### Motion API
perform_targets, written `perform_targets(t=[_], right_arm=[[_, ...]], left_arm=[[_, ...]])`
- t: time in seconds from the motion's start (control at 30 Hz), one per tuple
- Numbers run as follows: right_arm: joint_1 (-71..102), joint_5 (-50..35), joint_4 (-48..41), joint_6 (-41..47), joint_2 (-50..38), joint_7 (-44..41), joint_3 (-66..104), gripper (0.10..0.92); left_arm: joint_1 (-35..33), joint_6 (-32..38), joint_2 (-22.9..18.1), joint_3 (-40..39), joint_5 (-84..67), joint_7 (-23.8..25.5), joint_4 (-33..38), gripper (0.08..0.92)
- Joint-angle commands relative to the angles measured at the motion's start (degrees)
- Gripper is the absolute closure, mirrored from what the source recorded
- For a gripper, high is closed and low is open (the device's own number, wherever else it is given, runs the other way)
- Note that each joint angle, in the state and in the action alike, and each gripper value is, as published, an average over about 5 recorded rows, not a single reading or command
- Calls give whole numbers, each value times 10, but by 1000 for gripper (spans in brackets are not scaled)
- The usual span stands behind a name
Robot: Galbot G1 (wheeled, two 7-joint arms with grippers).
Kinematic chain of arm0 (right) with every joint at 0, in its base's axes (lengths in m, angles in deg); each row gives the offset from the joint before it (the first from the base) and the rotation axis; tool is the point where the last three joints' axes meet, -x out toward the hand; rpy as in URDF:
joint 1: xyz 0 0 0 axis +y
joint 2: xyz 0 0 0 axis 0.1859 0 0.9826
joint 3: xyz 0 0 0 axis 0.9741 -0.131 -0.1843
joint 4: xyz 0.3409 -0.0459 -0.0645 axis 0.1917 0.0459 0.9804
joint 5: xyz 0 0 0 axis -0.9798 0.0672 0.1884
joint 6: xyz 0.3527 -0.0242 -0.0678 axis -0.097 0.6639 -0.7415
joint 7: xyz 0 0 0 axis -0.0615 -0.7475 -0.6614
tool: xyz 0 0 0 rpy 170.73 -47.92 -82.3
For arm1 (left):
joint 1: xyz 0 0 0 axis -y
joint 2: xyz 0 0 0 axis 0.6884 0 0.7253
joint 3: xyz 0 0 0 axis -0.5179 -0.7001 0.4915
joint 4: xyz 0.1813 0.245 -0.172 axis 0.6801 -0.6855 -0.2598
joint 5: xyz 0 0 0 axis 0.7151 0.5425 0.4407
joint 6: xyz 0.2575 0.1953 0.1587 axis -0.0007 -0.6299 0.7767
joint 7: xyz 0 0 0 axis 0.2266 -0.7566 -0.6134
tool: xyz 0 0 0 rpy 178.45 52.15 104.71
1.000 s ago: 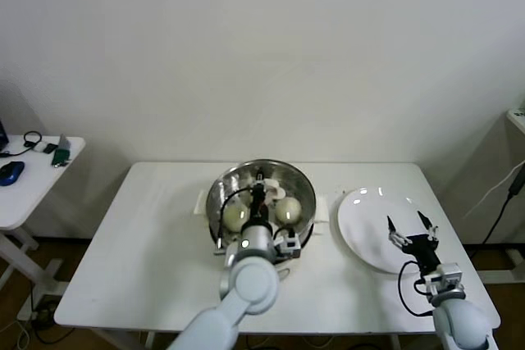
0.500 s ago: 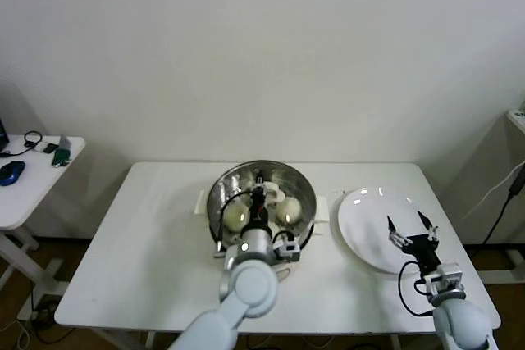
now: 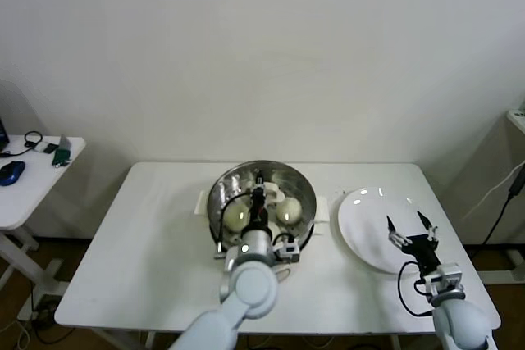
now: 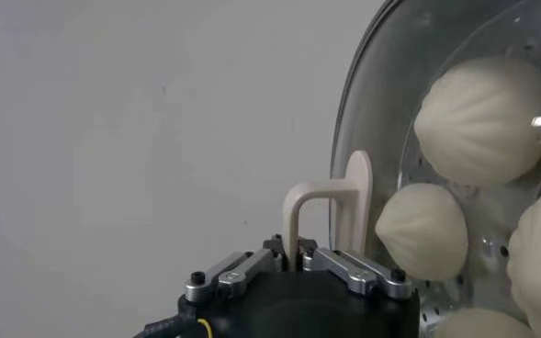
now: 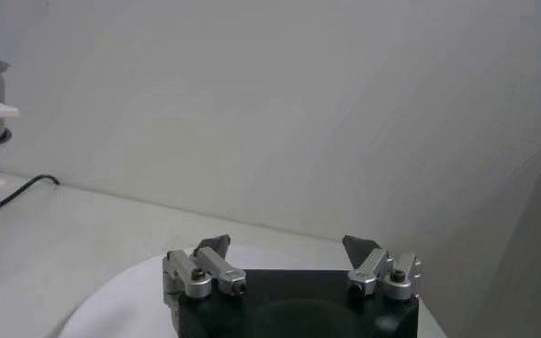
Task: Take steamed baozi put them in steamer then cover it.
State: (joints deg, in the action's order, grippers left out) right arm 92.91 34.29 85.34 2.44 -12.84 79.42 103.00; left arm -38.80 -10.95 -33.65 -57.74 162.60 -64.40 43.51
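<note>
Head view, near to far. At five o'clock the right gripper (image 3: 410, 228) hangs over the near part of the flat white plate (image 3: 361, 212), its jaws spread wide and empty; the right wrist view shows the two fingertips (image 5: 213, 246) well apart with nothing between them. At six o'clock the left arm reaches forward to the left gripper (image 3: 259, 197), which sits over the steamer (image 3: 225, 188) at the centre of the white table (image 3: 156, 243).

Left wrist view. The left gripper (image 4: 298, 246) has its jaws pinched narrow on one leg of the cream-white bar handle (image 4: 330, 209), which rises straight out from between them. The handle belongs to the cover (image 4: 394, 110), a clear glass lid with a metal rim, carried by that handle and lying across the steamer's opening; whether its rim is seated on the steamer cannot be told. Through the glass appear four steamed baozi (image 4: 483, 119) on the perforated tray, one just beside the handle, the rest beyond it.

Head view, farther. Two baozi (image 3: 237, 217) flank the gripper inside the steamer. At nine o'clock, well apart from the table, stands a small side table (image 3: 25, 190).
</note>
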Motion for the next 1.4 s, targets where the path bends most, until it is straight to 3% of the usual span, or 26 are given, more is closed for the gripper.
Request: perform_targets(t=[0.03,0.3,0.6,1.03,1.27,1.4], right_arm=[[1,0,1,0,0,-2,1,203],[2,-6,5,3,-1,-10,2,203],[0,-22,7,22,-6,-9,7,203],[-4,-16,4,26,-8,-11,4,203],[-12,-9,2,29,-12,-11,0,203],[-15,-9,3,29,-16,-11,-3,203]], left_arm=[[-4,-28,0,-2,5,2,0,845],[5,-28,6,1,-15,6,12,823],[3,-28,45,-7,-42,7,79,581],[-61,-28,93,9,-72,4,161,214],[-125,-22,125,18,-116,-11,206,177],[-160,-2,135,46,-147,-56,232,177]])
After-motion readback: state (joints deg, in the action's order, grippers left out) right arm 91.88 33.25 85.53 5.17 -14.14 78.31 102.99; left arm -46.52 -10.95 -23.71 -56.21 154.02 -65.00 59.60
